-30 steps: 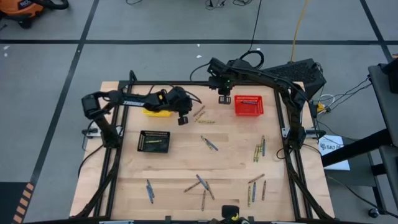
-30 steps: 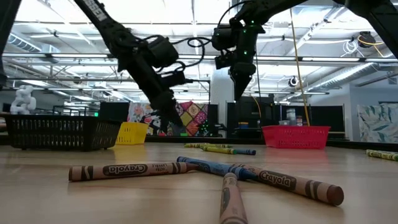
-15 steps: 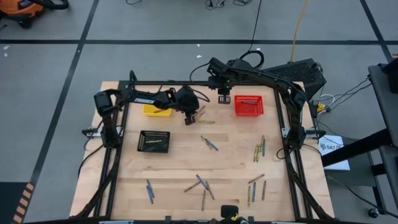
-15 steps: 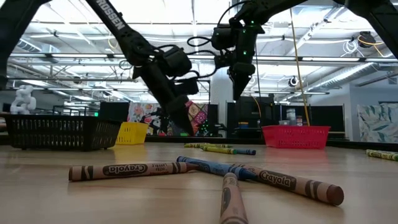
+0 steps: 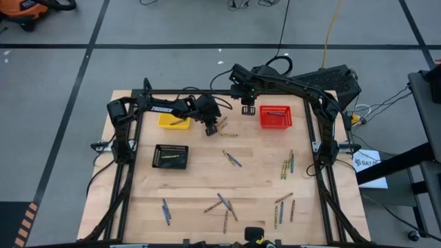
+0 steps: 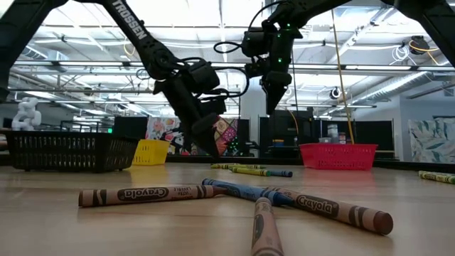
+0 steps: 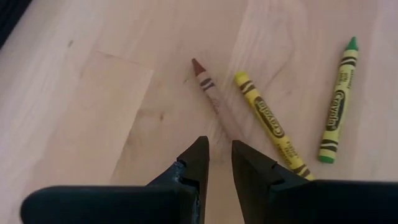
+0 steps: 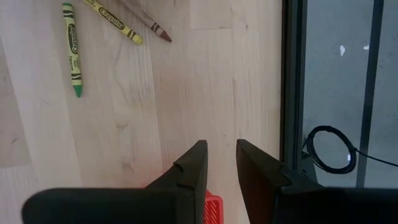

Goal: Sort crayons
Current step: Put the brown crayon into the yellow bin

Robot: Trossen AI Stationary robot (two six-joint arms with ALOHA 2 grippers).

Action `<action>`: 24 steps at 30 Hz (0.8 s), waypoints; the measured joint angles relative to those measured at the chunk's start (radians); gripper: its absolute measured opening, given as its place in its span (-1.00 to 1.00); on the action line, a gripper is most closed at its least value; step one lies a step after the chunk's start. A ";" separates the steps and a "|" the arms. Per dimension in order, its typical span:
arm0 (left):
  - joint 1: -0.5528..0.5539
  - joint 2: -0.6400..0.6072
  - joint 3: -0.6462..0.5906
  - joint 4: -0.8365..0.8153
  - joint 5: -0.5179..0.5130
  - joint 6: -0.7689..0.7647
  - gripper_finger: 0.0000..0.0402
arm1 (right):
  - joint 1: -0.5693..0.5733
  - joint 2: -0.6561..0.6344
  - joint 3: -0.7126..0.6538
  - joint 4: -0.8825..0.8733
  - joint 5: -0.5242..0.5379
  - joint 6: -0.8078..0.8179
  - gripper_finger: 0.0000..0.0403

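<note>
The left arm (image 5: 162, 108) reaches from the table's left edge across its far part, bent down at the wrist, so that the left gripper (image 5: 212, 129) hangs just above the wood between the yellow basket (image 5: 172, 121) and the red basket (image 5: 275, 116). Its fingers (image 7: 198, 163) stand a narrow gap apart and hold nothing. Right ahead of the tips lies a brown crayon (image 7: 205, 86), with a yellow one (image 7: 268, 124) and a green one (image 7: 337, 102) just beside it.

The right arm (image 5: 303, 89) stretches along the far rail, and the right gripper (image 5: 248, 109) points straight down, higher above the table, just left of the red basket. Its fingers (image 8: 193, 168) are likewise slightly parted and empty.

The table (image 5: 200, 186) is pale wood with a dark frame. A black basket (image 5: 171, 156) sits on its left part with a single crayon inside. Other crayons (image 5: 231, 159) lie scattered: a pair at the middle, a group near the right edge, more along the near side. In the low view four crayons (image 6: 234, 195) lie together close to the camera.

Around the table is grey floor with dark lines; cables run behind the far edge. Beyond the table the low view shows a large hall with ceiling beams and strip lights.
</note>
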 joint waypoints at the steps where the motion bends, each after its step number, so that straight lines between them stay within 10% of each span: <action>1: -0.003 0.000 0.000 0.000 0.002 0.000 -0.65 | 0.000 0.000 0.000 0.000 0.000 0.000 -0.64; 24: -0.026 0.001 0.021 -0.016 -0.020 -0.053 -0.65 | 0.000 0.000 0.000 0.000 0.000 0.008 -0.64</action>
